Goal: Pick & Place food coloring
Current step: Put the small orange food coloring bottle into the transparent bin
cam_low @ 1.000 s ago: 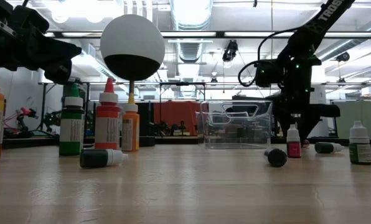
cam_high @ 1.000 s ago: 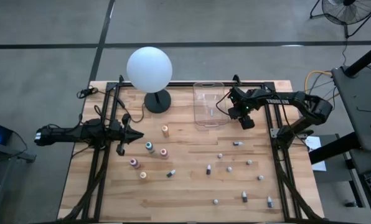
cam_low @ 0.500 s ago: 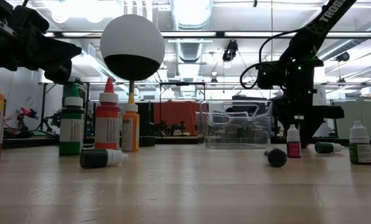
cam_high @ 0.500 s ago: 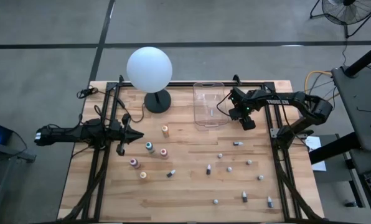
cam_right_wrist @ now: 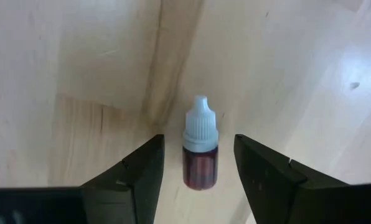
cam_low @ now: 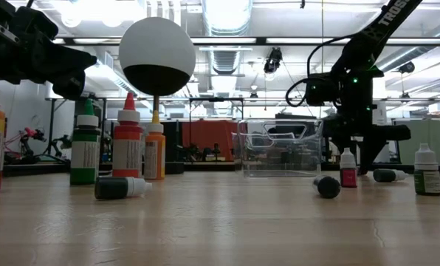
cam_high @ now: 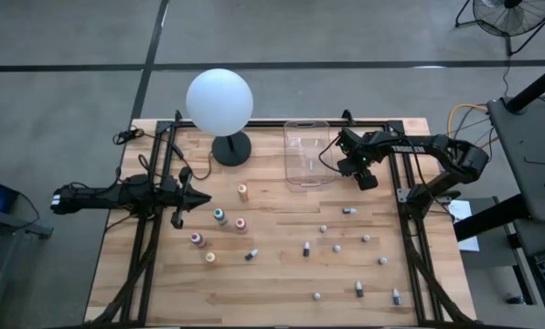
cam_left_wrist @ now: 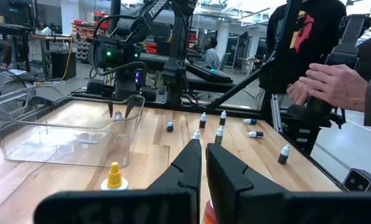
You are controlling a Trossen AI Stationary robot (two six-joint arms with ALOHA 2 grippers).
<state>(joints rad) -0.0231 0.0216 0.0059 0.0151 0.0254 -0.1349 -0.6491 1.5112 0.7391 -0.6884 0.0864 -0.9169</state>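
Observation:
A small food coloring bottle (cam_right_wrist: 201, 163) with a white cap and a dark red body stands upright on the wooden table (cam_high: 282, 274), just right of the clear bin (cam_high: 307, 153). My right gripper (cam_right_wrist: 199, 142) points down over it and is open. One finger stands on each side of the bottle, with a gap on both sides. In the low view another bottle (cam_low: 348, 168) stands in front of that gripper (cam_low: 351, 151). My left gripper (cam_high: 204, 196) waits at the table's left, level and shut, with nothing in it.
A white globe lamp (cam_high: 219, 100) stands at the far left. Several larger bottles (cam_high: 219, 217) stand left of centre. Several tiny bottles (cam_high: 306, 248) are scattered across the near right. A person's hands (cam_left_wrist: 332, 84) show beyond the table's right edge.

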